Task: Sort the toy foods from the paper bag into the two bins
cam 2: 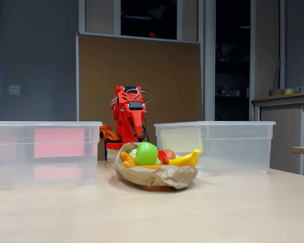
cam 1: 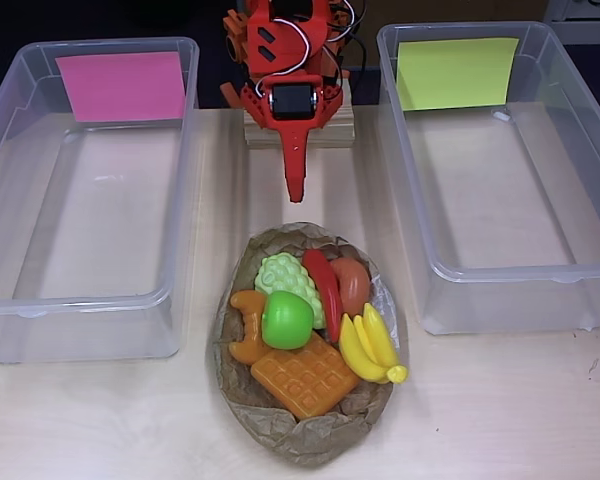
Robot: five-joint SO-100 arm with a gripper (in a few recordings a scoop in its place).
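The crumpled brown paper bag [cam 1: 305,435] [cam 2: 157,177] lies on the table between the two bins and holds several toy foods. I see a green apple [cam 1: 286,320] [cam 2: 146,153], pale green grapes [cam 1: 288,275], a red chili [cam 1: 325,285], yellow bananas [cam 1: 372,345] [cam 2: 185,159], an orange waffle [cam 1: 305,378], a croissant [cam 1: 247,325] and an orange-brown piece [cam 1: 354,283]. The red gripper [cam 1: 296,185] points down at the table just behind the bag, shut, with nothing in it. The arm [cam 2: 129,114] stands folded behind the bag.
The clear bin with the pink note [cam 1: 122,85] [cam 2: 58,143] stands at left, the clear bin with the yellow-green note [cam 1: 455,72] [cam 2: 181,139] at right. Both bins hold nothing. The arm's wooden base [cam 1: 298,128] sits between them. Bare table lies in front.
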